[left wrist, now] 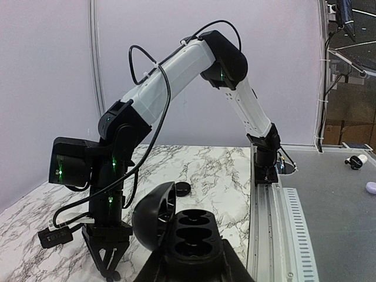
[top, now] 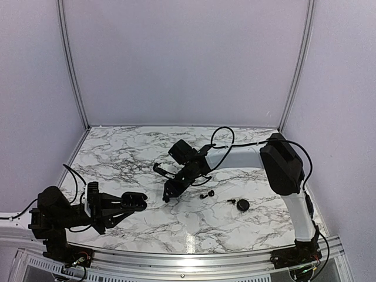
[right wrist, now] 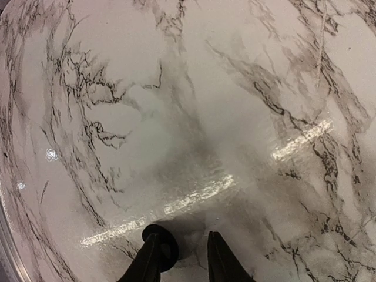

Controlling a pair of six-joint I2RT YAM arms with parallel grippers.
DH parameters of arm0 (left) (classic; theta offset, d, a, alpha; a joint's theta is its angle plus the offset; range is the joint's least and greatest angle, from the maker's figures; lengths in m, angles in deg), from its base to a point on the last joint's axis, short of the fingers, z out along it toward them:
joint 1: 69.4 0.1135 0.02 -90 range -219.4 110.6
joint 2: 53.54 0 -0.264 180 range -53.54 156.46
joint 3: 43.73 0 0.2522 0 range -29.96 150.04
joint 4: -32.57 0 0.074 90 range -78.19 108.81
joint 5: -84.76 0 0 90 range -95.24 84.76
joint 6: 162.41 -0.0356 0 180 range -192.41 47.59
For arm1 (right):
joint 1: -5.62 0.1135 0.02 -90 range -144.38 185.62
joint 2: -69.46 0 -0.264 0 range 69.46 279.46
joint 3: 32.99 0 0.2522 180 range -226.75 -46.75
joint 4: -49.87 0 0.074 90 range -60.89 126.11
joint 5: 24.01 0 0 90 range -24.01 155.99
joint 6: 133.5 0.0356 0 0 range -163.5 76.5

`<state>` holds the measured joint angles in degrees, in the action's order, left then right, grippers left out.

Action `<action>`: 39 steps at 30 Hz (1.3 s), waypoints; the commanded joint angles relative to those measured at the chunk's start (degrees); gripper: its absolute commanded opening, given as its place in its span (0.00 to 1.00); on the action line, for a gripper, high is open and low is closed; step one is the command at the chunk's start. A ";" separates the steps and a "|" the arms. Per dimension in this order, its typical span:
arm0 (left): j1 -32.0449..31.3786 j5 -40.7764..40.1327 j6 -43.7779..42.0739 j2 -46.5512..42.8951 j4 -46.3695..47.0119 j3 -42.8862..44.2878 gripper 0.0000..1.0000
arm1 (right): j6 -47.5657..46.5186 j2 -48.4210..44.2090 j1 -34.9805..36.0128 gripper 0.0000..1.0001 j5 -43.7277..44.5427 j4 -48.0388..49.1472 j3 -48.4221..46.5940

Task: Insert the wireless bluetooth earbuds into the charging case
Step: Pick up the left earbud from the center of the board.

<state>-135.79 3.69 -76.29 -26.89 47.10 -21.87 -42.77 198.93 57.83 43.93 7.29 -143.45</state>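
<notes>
My left gripper (left wrist: 194, 276) is shut on the black charging case (left wrist: 197, 232). The case's lid (left wrist: 154, 216) stands open and its moulded wells are empty. In the top view the case (top: 134, 201) hangs low at the front left. My right gripper (right wrist: 185, 261) points down at the marble with its jaws a little apart. A small round black earbud (right wrist: 166, 245) lies against the inner side of its left finger (right wrist: 148, 264), and bare table shows in the gap up to the right finger. Three more earbuds (top: 210, 192), (top: 203, 196), (top: 231, 201) lie on the table to the right of the right gripper (top: 167, 195).
A round black disc (top: 242, 205) rests on the marble table (top: 147, 153) near the loose earbuds. The right arm (left wrist: 176, 73) arches over the table's middle. White walls close off the back and sides, and a metal rail (left wrist: 267, 235) runs along the near edge.
</notes>
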 commanded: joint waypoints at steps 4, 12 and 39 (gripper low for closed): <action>-0.32 -0.02 0.10 -1.35 0.57 -0.10 0.00 | -2.07 1.79 1.49 0.29 1.67 -4.36 -2.85; -0.41 0.15 0.09 -1.45 0.53 0.08 0.00 | -2.39 2.10 1.83 0.22 1.43 -5.95 -3.58; -0.67 0.21 0.16 -1.95 0.41 0.08 0.00 | -2.35 2.17 2.99 0.08 -1.06 -7.51 -3.78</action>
<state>-135.99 3.71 -76.27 -27.50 47.08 -21.87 -44.98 199.54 59.92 43.49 3.40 -146.12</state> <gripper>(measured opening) 0.263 0.115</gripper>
